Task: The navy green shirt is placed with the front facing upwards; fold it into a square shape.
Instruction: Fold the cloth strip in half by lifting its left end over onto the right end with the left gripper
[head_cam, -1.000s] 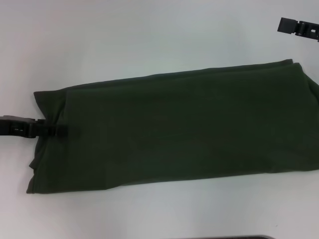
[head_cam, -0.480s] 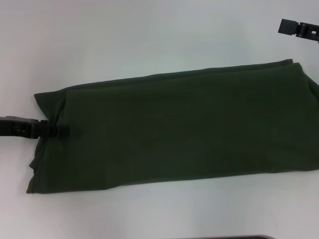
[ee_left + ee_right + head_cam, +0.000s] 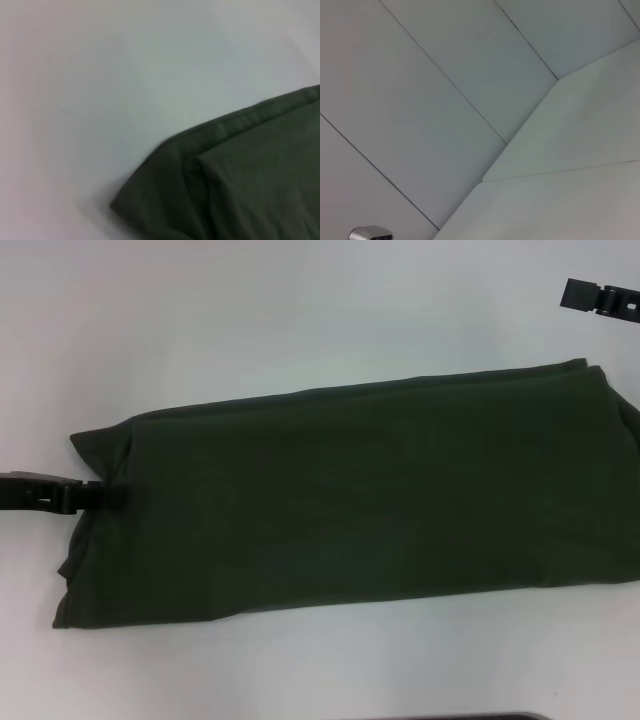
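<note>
Left gripper reaches in from the left edge at the left end of the navy green shirt; whether it is spread or pinching cloth I cannot tell. Compared with the earlier head views its tip has stayed in place at the shirt's edge, and the shirt has not shifted.

That shirt is the largest thing here: a long dark band lying across the white table, running from the left side out past the right edge, its right end a little farther away than its left. No lettering shows on top, so the sides seem already folded inward. Left to do, I judge, is bringing the ends together so the band shortens to a square.

Right gripper hangs at the far right, well apart from the shirt, idle; its state cannot be told.
</note>
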`<act>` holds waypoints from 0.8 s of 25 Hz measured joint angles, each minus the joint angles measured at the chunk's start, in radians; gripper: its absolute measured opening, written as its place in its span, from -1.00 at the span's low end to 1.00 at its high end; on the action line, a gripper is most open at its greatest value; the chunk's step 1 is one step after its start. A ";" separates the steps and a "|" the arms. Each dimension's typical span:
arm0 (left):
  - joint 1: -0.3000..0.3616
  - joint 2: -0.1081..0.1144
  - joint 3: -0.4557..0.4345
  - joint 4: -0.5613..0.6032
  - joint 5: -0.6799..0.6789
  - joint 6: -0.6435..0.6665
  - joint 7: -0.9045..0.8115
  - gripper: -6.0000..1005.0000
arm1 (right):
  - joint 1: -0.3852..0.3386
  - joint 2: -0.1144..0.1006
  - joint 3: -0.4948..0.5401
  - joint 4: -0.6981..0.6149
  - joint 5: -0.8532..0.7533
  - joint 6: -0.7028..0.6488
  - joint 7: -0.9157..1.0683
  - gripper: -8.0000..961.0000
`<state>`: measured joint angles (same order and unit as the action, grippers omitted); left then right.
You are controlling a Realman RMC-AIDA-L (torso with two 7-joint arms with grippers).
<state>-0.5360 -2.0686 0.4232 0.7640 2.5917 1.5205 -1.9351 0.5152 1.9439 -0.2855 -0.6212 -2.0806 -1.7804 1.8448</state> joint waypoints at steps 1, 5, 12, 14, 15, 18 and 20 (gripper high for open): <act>-0.001 0.001 0.000 -0.001 0.001 0.001 0.000 0.00 | -0.001 0.000 0.000 0.000 0.000 0.000 0.000 0.84; -0.005 0.003 0.000 -0.003 0.001 0.008 0.000 -0.31 | -0.002 -0.001 0.000 0.000 0.001 0.000 0.000 0.84; -0.009 0.005 0.013 -0.006 0.001 0.012 -0.002 -0.85 | -0.007 -0.003 0.000 0.000 0.001 0.000 0.001 0.84; -0.011 0.005 0.018 -0.006 0.001 0.014 -0.006 -0.89 | -0.009 -0.003 0.000 0.000 0.001 0.000 0.001 0.84; -0.011 0.005 0.020 -0.006 0.001 0.017 -0.009 -0.91 | -0.010 -0.004 -0.001 0.000 0.001 0.000 0.000 0.84; -0.014 0.007 0.017 -0.002 -0.005 0.040 -0.021 -0.93 | -0.014 -0.004 -0.006 0.000 0.000 0.001 -0.005 0.84; -0.016 0.010 0.001 0.001 -0.017 0.062 -0.024 -0.93 | -0.017 -0.002 -0.009 0.000 -0.004 0.002 -0.011 0.84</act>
<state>-0.5521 -2.0587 0.4244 0.7655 2.5748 1.5820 -1.9595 0.4986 1.9419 -0.2945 -0.6212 -2.0845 -1.7788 1.8333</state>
